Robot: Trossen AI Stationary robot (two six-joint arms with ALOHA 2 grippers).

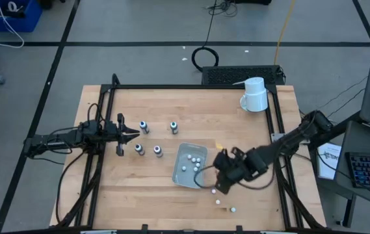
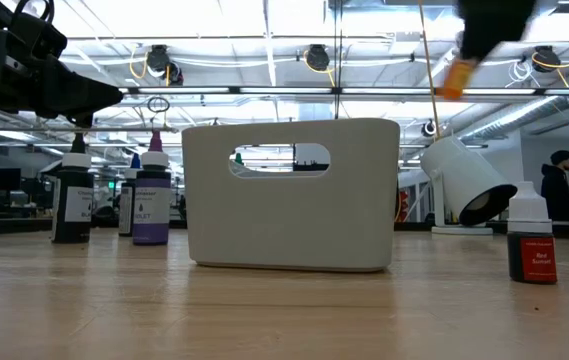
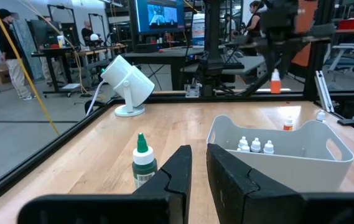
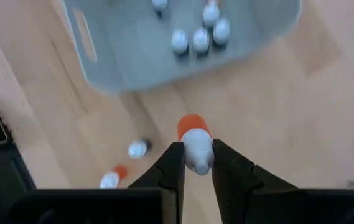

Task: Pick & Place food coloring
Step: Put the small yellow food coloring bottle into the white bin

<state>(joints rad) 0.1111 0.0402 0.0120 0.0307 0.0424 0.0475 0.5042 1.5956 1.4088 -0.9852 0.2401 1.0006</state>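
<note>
Four small bottles with dark caps (image 1: 151, 138) stand on the table just right of my left gripper (image 1: 132, 134). That gripper is open by a narrow gap and touches nothing. In the left wrist view a green-capped bottle (image 3: 143, 163) stands beside its fingers (image 3: 200, 168). A pale bin (image 1: 179, 174) at the table's middle holds several white-capped bottles (image 4: 200, 36). My right gripper (image 4: 196, 163) hovers off the bin's near right corner, shut on a small orange bottle (image 4: 190, 127). More tiny bottles (image 1: 218, 200) stand on the table near it. My right gripper pinches the orange bottle by its white cap end (image 4: 197, 152) between the two fingers, from above, pointing down. The orange body (image 2: 451, 78) hangs below the fingers, slightly tilted and lifted well clear of the table.
A white lamp stands near the table's far right corner. Black rails (image 1: 191, 86) frame the table. Three loose bottles (image 4: 124, 163) stand on the wood below my right gripper. Bare wood (image 1: 132, 195) spreads along the near left side.
</note>
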